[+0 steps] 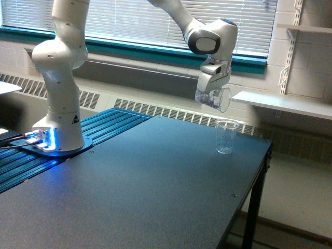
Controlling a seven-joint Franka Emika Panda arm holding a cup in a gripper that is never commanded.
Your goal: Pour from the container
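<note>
My gripper (211,97) hangs above the far right part of the dark table (155,181) and is shut on the container (220,99), a small clear plastic cup. The cup lies tipped on its side, its wide round rim facing the exterior view's right. Small pale pieces show inside it near the fingers. Below and slightly to the right stands a clear tapered cup (226,136) with faint printed lines, upright on the table. The held cup's rim is a short way above the standing cup's rim and a little to its left.
The arm's white base (58,124) stands at the left on blue ribbed rails (104,124). The table's right edge (259,171) drops off just past the tapered cup. A white shelf (282,102) juts from the wall at the right, behind the gripper.
</note>
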